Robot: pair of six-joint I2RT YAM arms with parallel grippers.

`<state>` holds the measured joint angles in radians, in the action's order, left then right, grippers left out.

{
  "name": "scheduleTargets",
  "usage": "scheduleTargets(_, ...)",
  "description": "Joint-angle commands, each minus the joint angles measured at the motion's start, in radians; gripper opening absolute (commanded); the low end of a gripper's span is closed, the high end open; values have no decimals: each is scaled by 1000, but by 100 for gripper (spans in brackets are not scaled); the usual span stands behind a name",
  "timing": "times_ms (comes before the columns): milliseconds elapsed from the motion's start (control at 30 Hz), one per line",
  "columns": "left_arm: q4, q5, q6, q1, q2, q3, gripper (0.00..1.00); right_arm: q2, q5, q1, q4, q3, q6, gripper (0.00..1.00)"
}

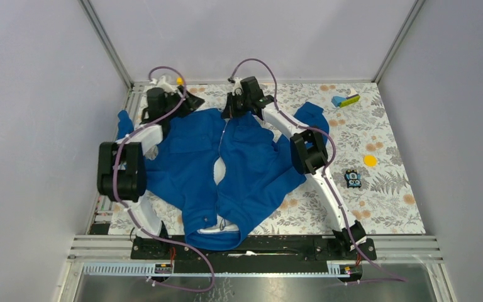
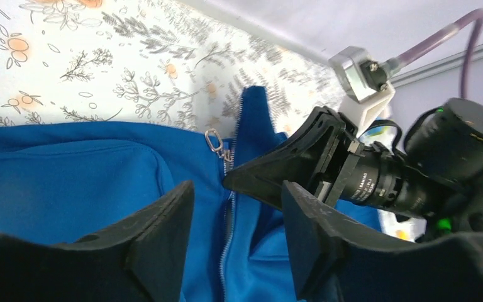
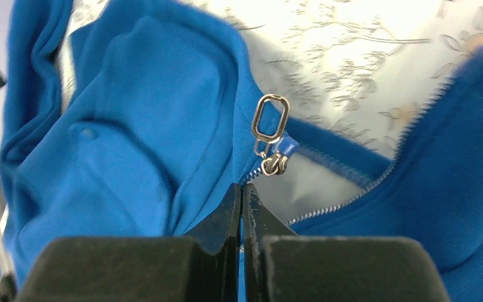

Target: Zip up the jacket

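The royal-blue jacket [image 1: 251,170] lies spread on the floral table, collar at the near edge and hem at the far end. Its front gapes in the middle, showing white lining [image 1: 219,168]. In the right wrist view, the silver zipper pull [image 3: 270,118] and slider [image 3: 274,165] sit just beyond my right gripper [image 3: 242,192], which is shut on the jacket's zipper edge; the teeth [image 3: 352,196] part to the right. My left gripper [image 2: 236,201] hangs open in the air left of the zipper line [image 2: 226,251], nothing between its fingers, some way left of the right gripper's fingers [image 2: 270,173]. Both grippers [image 1: 190,102] [image 1: 229,113] are at the hem.
A blue, yellow and green block [image 1: 346,99] lies at the far right corner. A yellow disc [image 1: 370,160] and a small black and blue object [image 1: 352,179] lie right of the jacket. The back wall stands close behind both grippers.
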<state>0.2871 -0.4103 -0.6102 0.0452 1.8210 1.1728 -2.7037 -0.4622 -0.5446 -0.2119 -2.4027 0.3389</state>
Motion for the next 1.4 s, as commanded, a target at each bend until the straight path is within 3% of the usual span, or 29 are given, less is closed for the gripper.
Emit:
scheduleTargets(0, 323, -224, -185, -75, -150, -149, 60, 189, -207, -25, -176, -82, -201, 0)
scheduleTargets(167, 429, -283, -258, -85, -261, -277, 68, 277, -332, -44, -223, 9, -332, 0)
scheduleTargets(300, 342, -198, -335, -94, -355, -362, 75, 288, -396, -59, -215, 49, -430, 0)
scheduleTargets(433, 168, -215, -384, -147, -428, -346, 74, 287, -416, -91, -158, 92, -470, 0)
scheduleTargets(500, -2, -236, -288, -180, -474, -275, 76, 281, -411, -114, -157, 91, -496, 0)
scheduleTargets(600, -301, -234, -7, -189, -493, -102, 81, 266, -420, -133, -156, 67, -505, 0)
scheduleTargets(733, -566, -200, 250, -168, -454, 52, 82, 264, -454, -139, -147, 63, -503, 0)
scheduleTargets(1167, -257, -142, 481, -103, -669, -273, 84, 268, -500, -138, -125, 75, -489, 0)
scheduleTargets(1267, -255, -109, 594, -62, -678, -312, 85, 272, -508, -138, -122, 80, -487, 0)
scheduleTargets(1367, -327, -180, 696, -50, -633, -273, 83, 278, -504, -137, -122, 90, -494, 0)
